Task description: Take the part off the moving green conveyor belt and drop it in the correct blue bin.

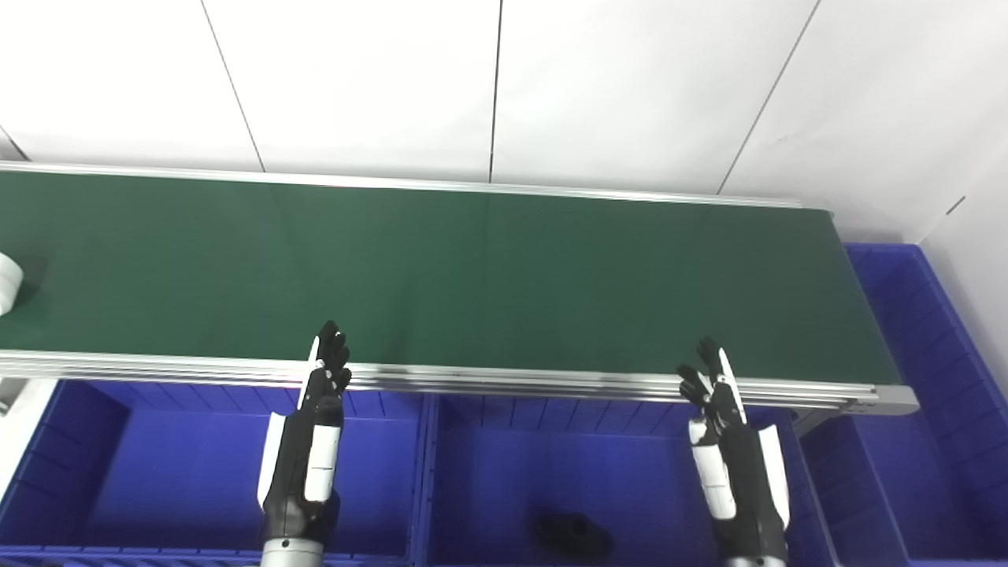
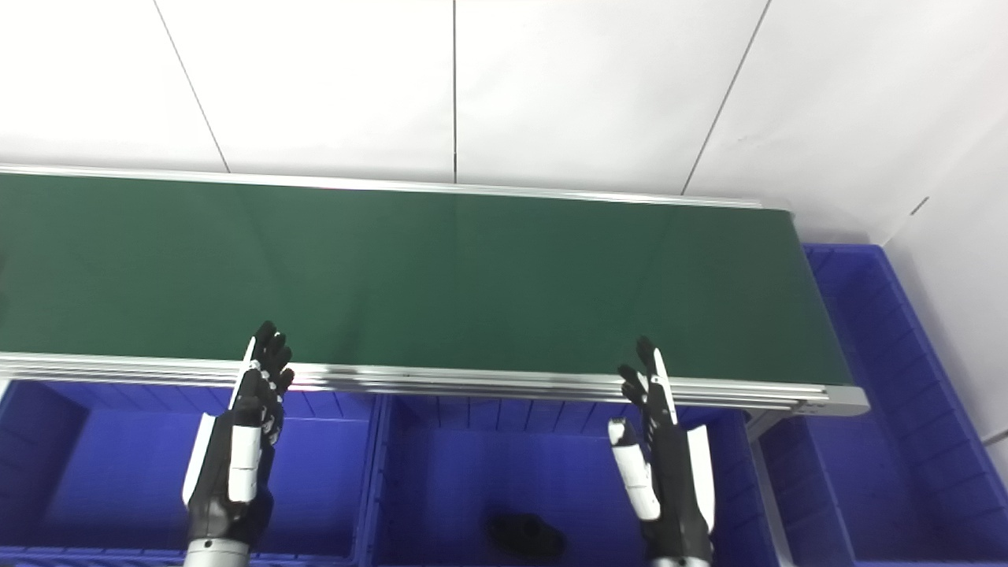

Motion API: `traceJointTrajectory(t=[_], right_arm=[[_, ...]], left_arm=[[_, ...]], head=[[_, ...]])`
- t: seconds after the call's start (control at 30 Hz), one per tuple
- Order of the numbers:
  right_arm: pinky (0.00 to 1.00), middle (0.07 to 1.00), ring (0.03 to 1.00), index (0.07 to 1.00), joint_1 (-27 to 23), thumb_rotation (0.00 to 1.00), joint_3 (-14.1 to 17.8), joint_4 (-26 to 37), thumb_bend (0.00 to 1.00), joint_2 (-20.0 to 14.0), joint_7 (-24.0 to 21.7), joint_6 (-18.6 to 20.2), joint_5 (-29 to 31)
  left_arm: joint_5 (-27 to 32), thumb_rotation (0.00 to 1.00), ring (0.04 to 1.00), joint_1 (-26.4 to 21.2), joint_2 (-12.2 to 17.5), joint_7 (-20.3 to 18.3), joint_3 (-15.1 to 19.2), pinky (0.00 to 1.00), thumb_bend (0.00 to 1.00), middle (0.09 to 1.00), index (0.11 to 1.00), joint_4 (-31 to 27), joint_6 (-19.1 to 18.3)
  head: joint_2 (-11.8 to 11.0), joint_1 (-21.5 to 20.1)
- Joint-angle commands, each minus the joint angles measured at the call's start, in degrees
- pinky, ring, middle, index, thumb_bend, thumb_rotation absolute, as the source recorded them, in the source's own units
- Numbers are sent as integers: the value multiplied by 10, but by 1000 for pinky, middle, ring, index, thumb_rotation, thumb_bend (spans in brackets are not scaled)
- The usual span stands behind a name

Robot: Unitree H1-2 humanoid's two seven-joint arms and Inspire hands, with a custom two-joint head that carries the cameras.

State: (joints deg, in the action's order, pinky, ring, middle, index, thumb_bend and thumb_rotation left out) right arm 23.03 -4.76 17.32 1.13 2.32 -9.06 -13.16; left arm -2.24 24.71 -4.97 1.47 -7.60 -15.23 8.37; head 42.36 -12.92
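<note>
A white round part (image 1: 8, 282) lies on the green conveyor belt (image 1: 472, 268) at the far left edge, cut off by the left eye view. It does not show in the right eye view. My left hand (image 1: 311, 429) is open and empty above the left blue bin (image 1: 165, 480), fingertips at the belt's near rail. My right hand (image 1: 728, 441) is open and empty over the right side of the middle blue bin (image 1: 567, 465), fingertips also at the rail. A small black part (image 1: 573, 534) lies in the middle bin.
A third blue bin (image 1: 921, 441) wraps around the belt's right end. A silver rail (image 1: 512, 378) runs along the belt's near edge. A white panelled wall (image 1: 504, 87) stands behind the belt.
</note>
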Motion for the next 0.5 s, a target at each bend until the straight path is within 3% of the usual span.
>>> traceJointTrajectory(t=[0.0, 0.47], right_arm=[[873, 984, 908, 977, -1, 1000, -2, 10, 682, 2, 6, -13, -5], [860, 982, 900, 978, -2, 1000, -1, 18, 657, 3, 3, -7, 0]], left_arm=[[2, 1000, 1000, -5, 0, -3, 0, 1000, 713, 1000, 1000, -18, 8], [2, 1000, 1000, -2, -1, -4, -4, 1000, 722, 1000, 1000, -25, -3]], head=[[1, 0], [7, -3]])
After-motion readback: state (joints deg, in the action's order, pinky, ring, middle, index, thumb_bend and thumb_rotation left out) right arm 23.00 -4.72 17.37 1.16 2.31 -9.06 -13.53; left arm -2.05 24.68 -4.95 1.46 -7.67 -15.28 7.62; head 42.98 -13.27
